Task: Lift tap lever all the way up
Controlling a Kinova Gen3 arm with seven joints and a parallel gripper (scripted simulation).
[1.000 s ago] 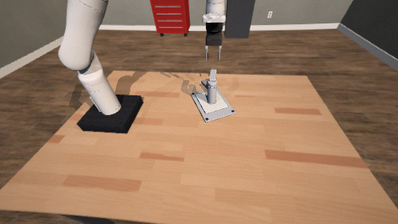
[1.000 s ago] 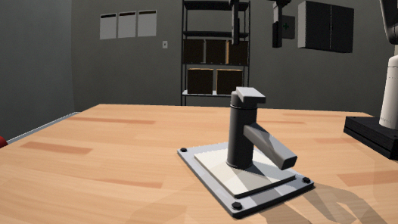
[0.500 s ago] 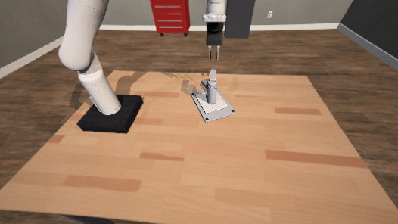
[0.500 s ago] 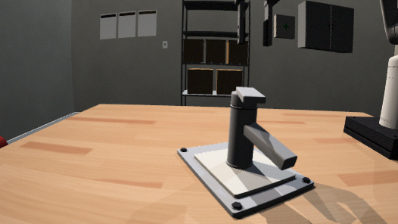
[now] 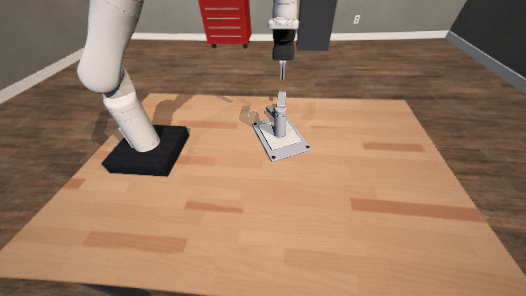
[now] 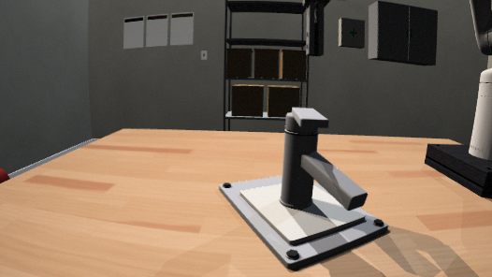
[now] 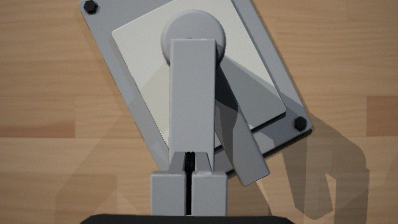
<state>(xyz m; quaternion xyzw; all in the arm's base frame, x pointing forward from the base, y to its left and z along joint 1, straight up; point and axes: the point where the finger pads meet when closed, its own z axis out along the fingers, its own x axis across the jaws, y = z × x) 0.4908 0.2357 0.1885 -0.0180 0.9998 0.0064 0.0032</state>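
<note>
Light wooden plank desk [image 5: 310,235] carries the white arm's black square pedestal [image 5: 116,162] nr the far-left corner and a grey bolted metal base plate [image 5: 296,150] w/ the dark grey tap [image 6: 297,168] nr the middle of the far edge. Tap's flat grey lever [image 7: 192,92] lies level on the tap body, so not raised yet. Black-and-grey gripper [image 7: 189,167] hangs above the lever's free end, jaws clenched on nothing, apart from it. Whole lift remains: get under the lever tip, push up to its stop.
</note>
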